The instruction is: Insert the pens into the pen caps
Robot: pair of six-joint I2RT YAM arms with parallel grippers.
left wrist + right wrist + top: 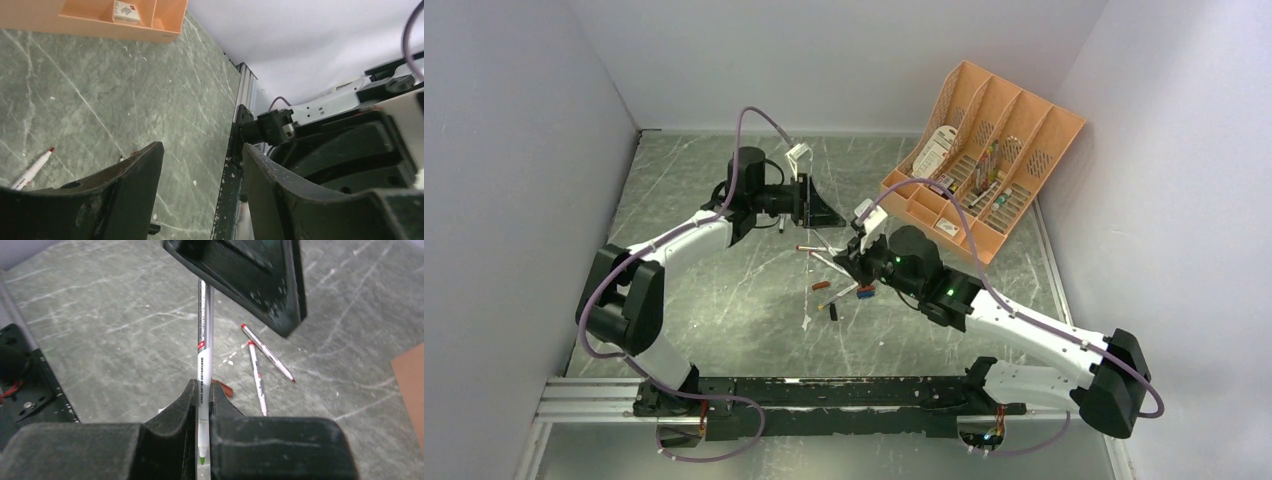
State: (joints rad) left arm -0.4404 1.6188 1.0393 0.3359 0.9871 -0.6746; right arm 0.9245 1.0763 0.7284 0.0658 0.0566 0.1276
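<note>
My left arm (686,240) and right arm (1034,335) are white links between bulky black joints, each trailing a looping purple cable (759,112). My black fingers (135,190) are scuffed and pale-flecked.

White walls (504,150), grn marble tbl (724,330).

Robot lab — white walls (504,150), mounting rail (574,398)

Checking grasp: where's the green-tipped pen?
Right wrist view, centre: the green-tipped pen is pinched in the right gripper, its far end behind the left gripper.
</note>
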